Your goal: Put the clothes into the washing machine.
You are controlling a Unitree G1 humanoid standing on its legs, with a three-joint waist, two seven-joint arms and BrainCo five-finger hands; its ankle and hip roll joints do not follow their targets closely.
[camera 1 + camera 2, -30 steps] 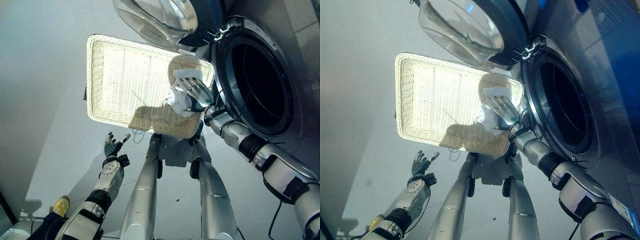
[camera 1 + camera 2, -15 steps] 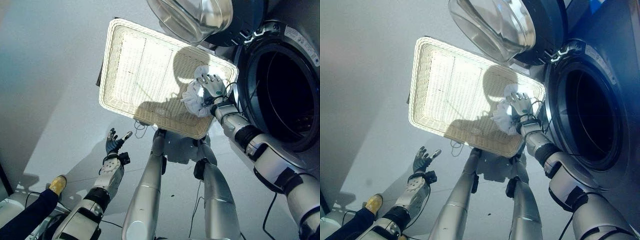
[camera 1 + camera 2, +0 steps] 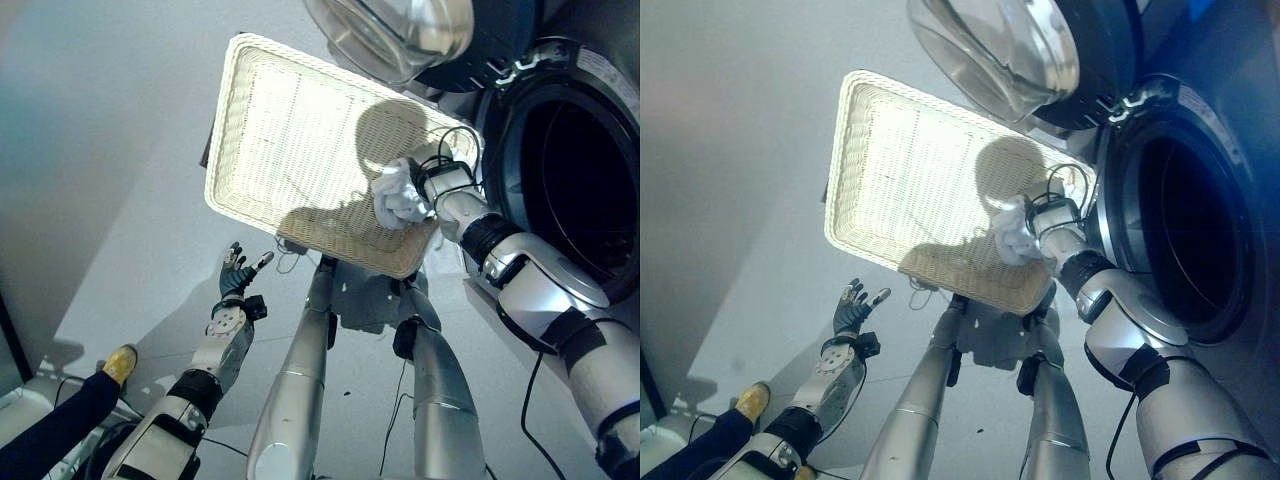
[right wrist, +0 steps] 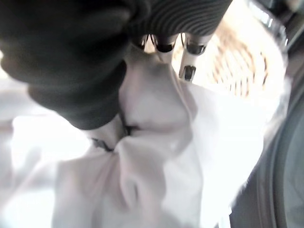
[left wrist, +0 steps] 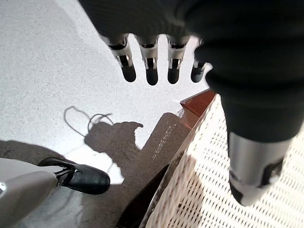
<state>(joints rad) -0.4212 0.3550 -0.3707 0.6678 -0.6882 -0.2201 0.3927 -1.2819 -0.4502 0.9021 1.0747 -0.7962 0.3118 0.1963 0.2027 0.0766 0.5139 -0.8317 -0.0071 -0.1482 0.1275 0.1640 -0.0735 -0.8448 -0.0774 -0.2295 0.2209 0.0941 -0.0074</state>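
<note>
A crumpled white cloth [image 3: 398, 195] hangs bunched over the right corner of the white wicker basket [image 3: 290, 120]. My right hand [image 3: 436, 172] is shut on it, just beside the washing machine's round dark opening [image 3: 580, 170]. In the right wrist view the fingers [image 4: 189, 71] curl into the white cloth [image 4: 156, 156]. My left hand [image 3: 236, 272] is open and idle, low over the floor below the basket's near edge. Its straight fingers [image 5: 149, 71] point at the grey floor, next to the basket [image 5: 204, 190].
The machine's glass door [image 3: 400, 30] stands swung open above the basket's far right end. A person's blue trouser leg and yellow shoe [image 3: 115, 365] show at the lower left on the grey floor.
The right hand has closed round the cloth and drawn it into a tighter bunch at the basket's right corner. The camera has shifted. The left hand stays put.
</note>
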